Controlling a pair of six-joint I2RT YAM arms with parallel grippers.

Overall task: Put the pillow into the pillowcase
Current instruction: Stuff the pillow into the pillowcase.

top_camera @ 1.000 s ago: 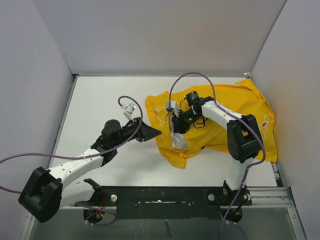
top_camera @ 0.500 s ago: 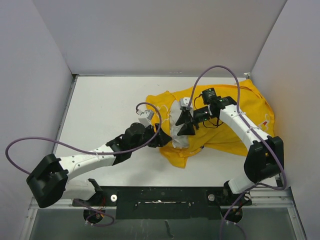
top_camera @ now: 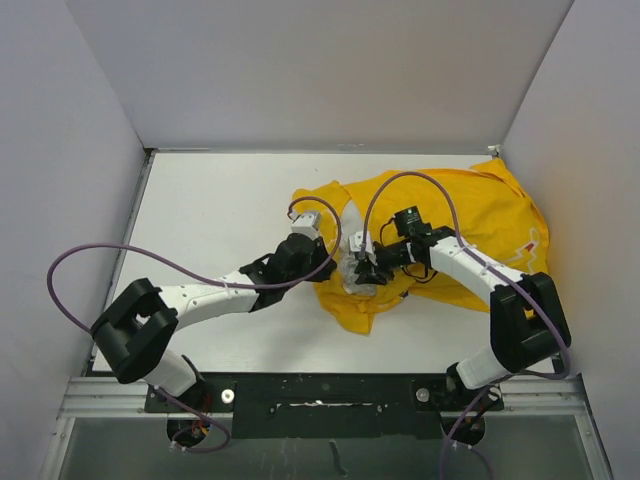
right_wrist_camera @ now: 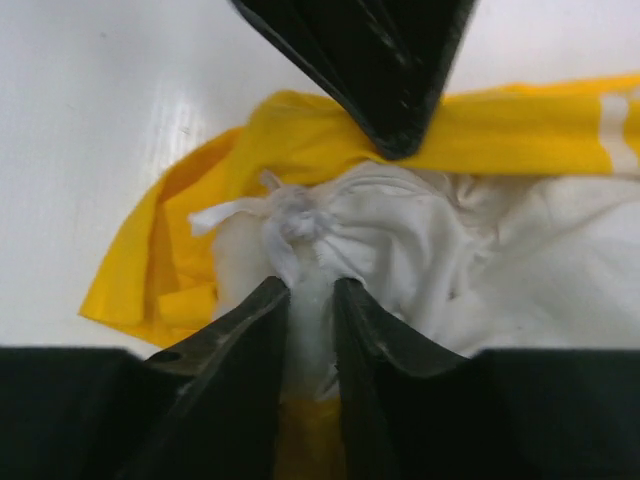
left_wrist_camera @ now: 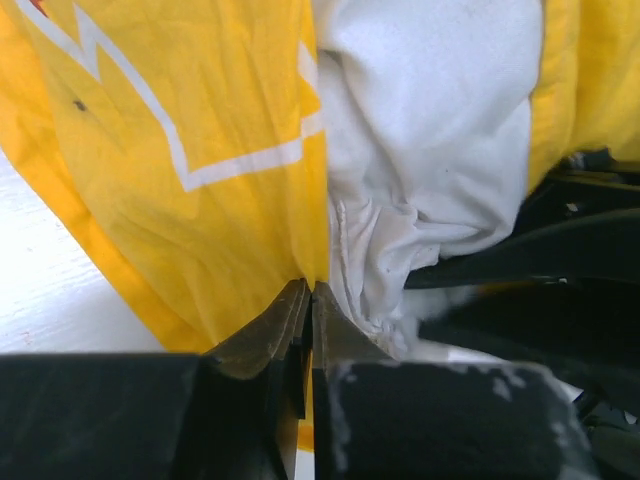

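In from nine o'clock, left gripper [left_wrist_camera: 308, 290] pinches tight the yellow printed fabric pillowcase [left_wrist_camera: 200, 120], anchoring it as right gripper [right_wrist_camera: 310, 285] clamps the plump white pillow [right_wrist_camera: 400, 240].

Left gripper [top_camera: 328, 268]: one second ago it hung left of the pillowcase [top_camera: 470, 215], apart from the cloth. It has since travelled right to the centre of the frame and now pinches the yellow edge just beside the pillow [top_camera: 357, 281].

Left arm: the black shoulder block [top_camera: 138, 330] has swung from the lower left corner upward and to the right, and the arm now lies stretched further across.

Right gripper [top_camera: 366, 270]: it has dropped toward the lower edge of the frame and now clamps the bunched white end.

Right arm: the black elbow block [top_camera: 528, 325] has shifted down and to the right.

Pillow: the exposed white strip is still about as long as before.
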